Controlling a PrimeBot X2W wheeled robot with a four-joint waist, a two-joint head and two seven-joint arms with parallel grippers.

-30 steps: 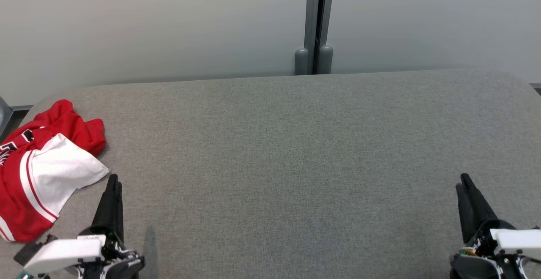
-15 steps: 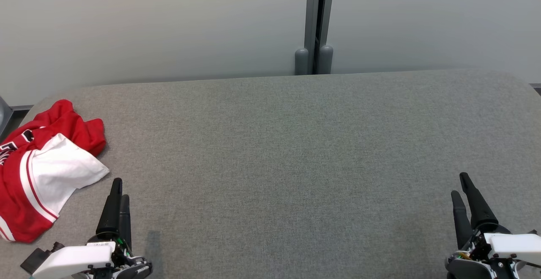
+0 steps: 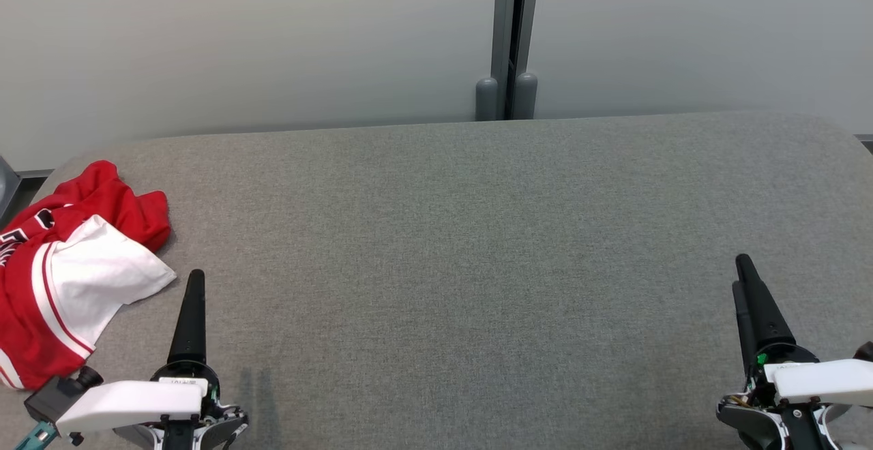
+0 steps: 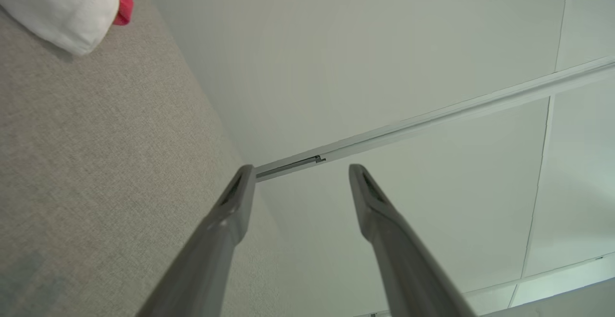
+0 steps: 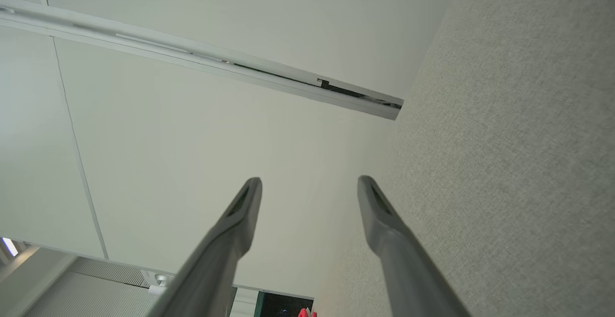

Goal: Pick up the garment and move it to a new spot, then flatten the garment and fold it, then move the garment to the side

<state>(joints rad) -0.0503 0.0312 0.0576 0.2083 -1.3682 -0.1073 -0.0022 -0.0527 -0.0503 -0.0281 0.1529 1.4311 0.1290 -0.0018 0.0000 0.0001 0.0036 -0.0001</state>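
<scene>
Sitting crumpled at the table's far left, the garment is lying untouched; left gripper is hovering near it, right gripper well apart, both gaping wide, gripping nothing.

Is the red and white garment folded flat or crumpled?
Crumpled. The garment lies in a bunched heap at the grey surface's left end, a white part flopped over red folds.

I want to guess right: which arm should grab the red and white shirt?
Left, probably. The left jaws stand open just beside the garment at the grey table's left end; the right jaws are far across it.
</scene>
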